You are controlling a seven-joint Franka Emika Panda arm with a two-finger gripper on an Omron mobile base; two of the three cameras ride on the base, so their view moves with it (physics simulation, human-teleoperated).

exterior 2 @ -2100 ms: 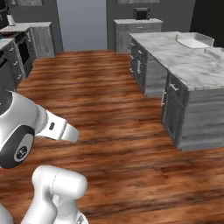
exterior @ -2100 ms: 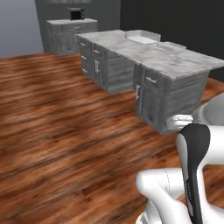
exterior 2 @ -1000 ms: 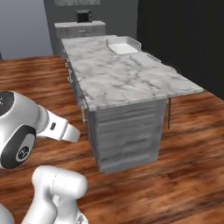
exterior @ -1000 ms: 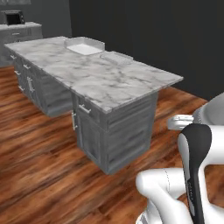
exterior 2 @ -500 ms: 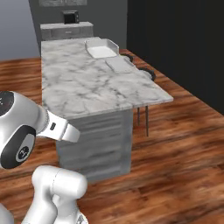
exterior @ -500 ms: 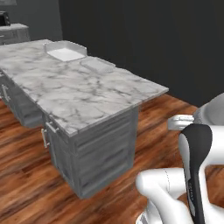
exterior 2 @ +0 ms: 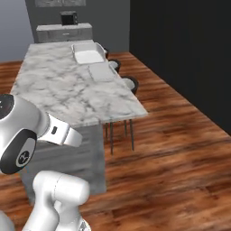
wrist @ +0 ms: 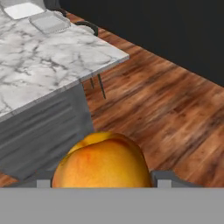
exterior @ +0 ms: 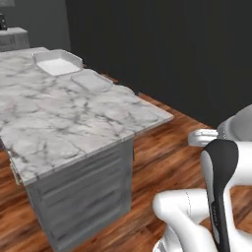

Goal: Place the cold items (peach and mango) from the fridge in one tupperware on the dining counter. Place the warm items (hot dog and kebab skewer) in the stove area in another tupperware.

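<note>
Orange-yellow peach (wrist: 103, 162) sits clamped in the tool (wrist: 101, 178); round, no long axis.

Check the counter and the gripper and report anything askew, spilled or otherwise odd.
Nothing stands out. Two tupperware containers, the far tupperware and the near tupperware, sit flat on the marble counter, with nothing spilled around them. The gripper holds the peach squarely between its fingers, and the fruit looks intact.

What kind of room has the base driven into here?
Most likely a kitchen's dining side: a long marble-topped counter with drawers, two empty tupperware containers on it, stools tucked alongside, and a wood floor.
</note>
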